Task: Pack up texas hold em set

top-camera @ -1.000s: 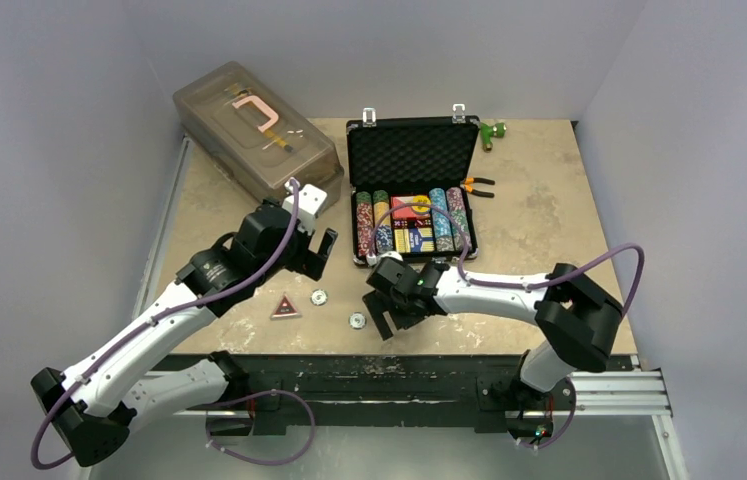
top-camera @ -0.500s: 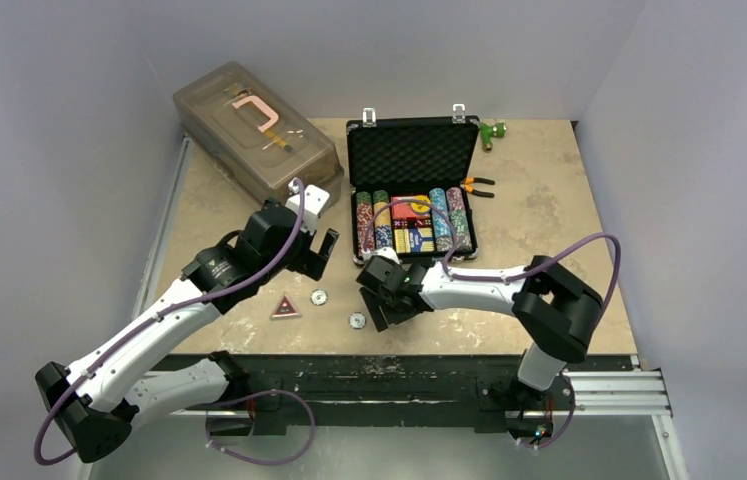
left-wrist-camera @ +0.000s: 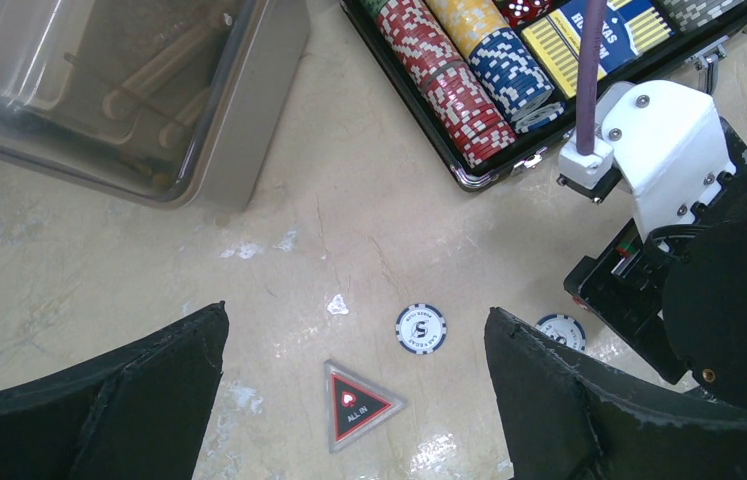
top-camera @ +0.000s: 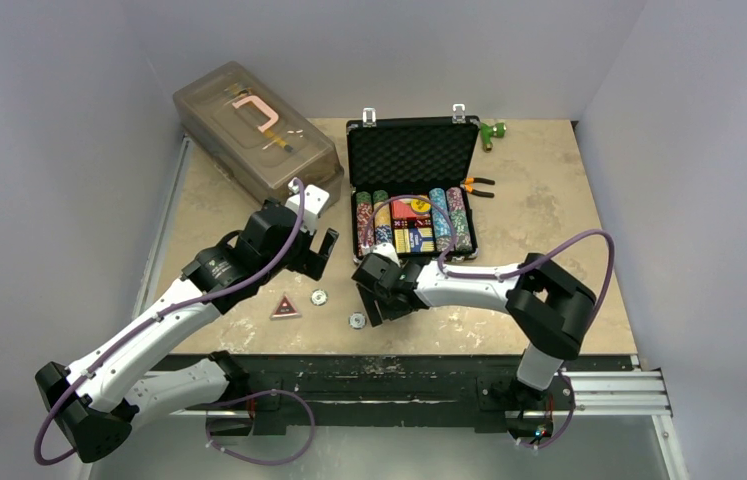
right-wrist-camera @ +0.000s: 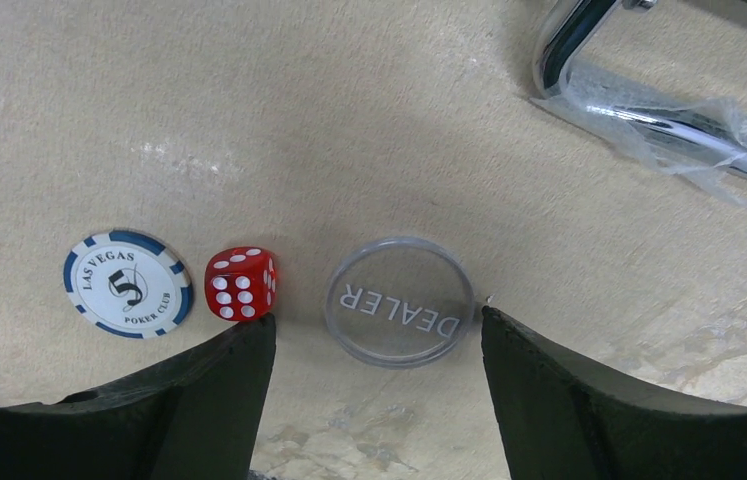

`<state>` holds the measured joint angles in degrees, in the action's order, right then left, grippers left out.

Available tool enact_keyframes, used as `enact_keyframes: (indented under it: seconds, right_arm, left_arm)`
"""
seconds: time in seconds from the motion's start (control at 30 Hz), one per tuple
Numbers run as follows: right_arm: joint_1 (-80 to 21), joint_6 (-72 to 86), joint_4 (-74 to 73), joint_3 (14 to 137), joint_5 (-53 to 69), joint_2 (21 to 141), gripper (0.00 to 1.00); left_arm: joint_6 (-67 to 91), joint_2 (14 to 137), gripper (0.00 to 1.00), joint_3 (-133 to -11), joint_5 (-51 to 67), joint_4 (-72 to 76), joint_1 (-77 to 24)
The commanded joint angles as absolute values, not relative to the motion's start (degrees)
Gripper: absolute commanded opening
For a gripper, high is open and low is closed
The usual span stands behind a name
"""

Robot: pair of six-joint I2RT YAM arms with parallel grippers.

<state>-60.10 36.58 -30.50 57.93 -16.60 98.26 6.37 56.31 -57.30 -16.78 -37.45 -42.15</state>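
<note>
Gathering loose bits. Straddling dealer disc point(right-wrist-camera: 399, 300) with wide right fingers point(top-camera: 373, 309), nothing held; left fingers point(top-camera: 321, 252) wide too. Next: pinch disc, carry to case point(top-camera: 412, 155).

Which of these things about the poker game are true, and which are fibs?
1. The black case is open. True.
2. The clear DEALER disc is inside the case. False: it lies on the table, at the fingertips of the right gripper.
3. A red die lies right beside a blue-and-white chip. True.
4. The left gripper holds the triangular ALL IN marker. False: its jaws are open and empty, and the marker lies on the table.
</note>
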Motion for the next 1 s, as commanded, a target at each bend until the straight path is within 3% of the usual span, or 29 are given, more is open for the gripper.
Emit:
enact_keyframes:
  seconds: [0.0,0.53,0.73,0.97]
  right_arm:
    - [-59.54,37.1,-30.91,57.86,-20.27,101.27,0.74]
    - [-58.18,36.59,-28.88,55.54,-16.76,100.75,0.51]
    - [-58.18,36.77,-30.59,54.51,-18.11,98.83,0.61]
    - [-58.18,37.12,-29.59,52.65,-16.98,98.97,0.56]
  left_arm:
    - [5.77,55.86,0.95,-59.15,-17.5,-36.75,-42.45]
    - [5.72,55.82,0.95,-59.15,-17.12,-36.82,-42.52]
    - [5.74,55.8,0.95,-59.15,-17.08,-36.74,-42.45]
    - [5.8,55.73,0.95,-59.15,-17.05,-36.77,-42.47]
